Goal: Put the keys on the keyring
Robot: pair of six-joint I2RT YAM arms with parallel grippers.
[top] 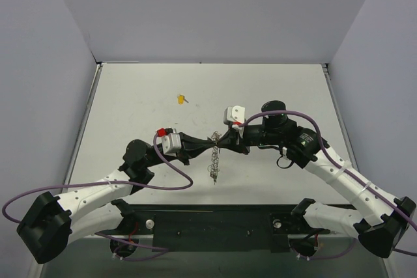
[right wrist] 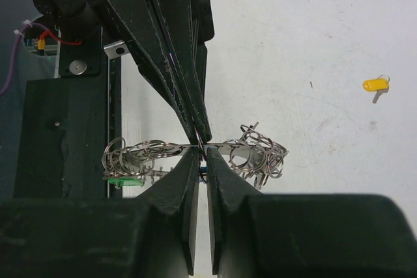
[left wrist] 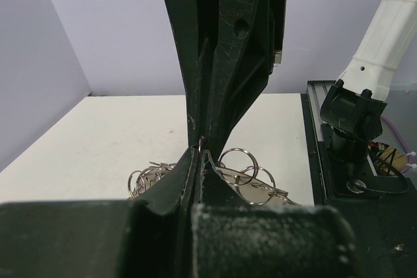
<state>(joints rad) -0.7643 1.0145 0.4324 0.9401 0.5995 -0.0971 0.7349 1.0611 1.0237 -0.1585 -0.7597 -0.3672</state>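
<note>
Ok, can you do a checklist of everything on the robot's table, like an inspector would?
Surface: white table, matte, with a few faint specks.
Job's things: keyring is held between both grippers, rings drooping on either side; green key sits among its rings; yellow key lies alone farther back.
Clutter: nothing seen.
Grippers: left gripper and right gripper are tip to tip, both pinched shut on the keyring.
Cables: purple cables loop along both arms.
Surroundings: plain pale walls; black base rail at the near edge.
</note>
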